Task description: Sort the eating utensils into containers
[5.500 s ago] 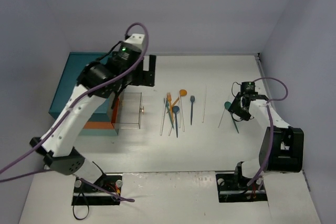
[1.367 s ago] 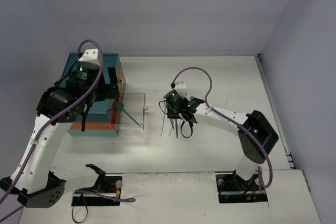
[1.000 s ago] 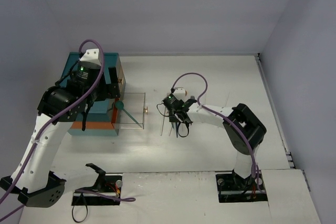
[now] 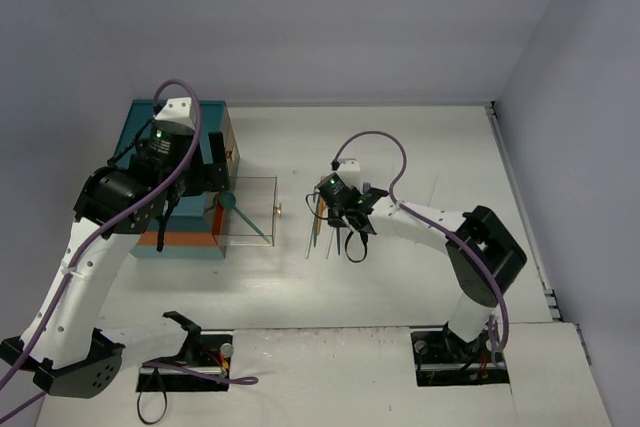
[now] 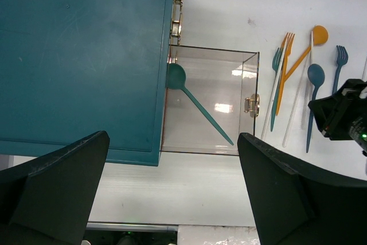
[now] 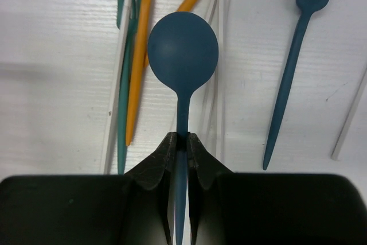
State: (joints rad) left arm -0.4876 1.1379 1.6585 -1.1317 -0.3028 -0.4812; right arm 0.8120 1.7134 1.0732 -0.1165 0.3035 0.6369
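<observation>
My right gripper [image 6: 182,139] is shut on the handle of a blue spoon [image 6: 183,50], whose bowl points away from the fingers. It sits low over a cluster of utensils on the white table: an orange fork [image 6: 139,55], a teal fork [image 6: 121,119], a blue fork [image 6: 295,61] and pale chopsticks [image 6: 221,84]. My left gripper [image 5: 172,199] hangs wide open, holding nothing, above the teal chest [image 5: 80,55]. The chest's clear drawer [image 5: 246,96] is pulled out, with a teal spoon [image 5: 198,107] lying inside.
An orange spoon [image 5: 319,34] lies at the far end of the cluster. One lone chopstick [image 6: 350,116] lies to the right of the blue fork. Small gold handles [image 5: 178,10] stick out of the chest front above the drawer. Grey walls [image 4: 560,67] enclose the table.
The right gripper has closed on the blue spoon's handle and moved well across to the cluster. The left arm has moved sideways.
</observation>
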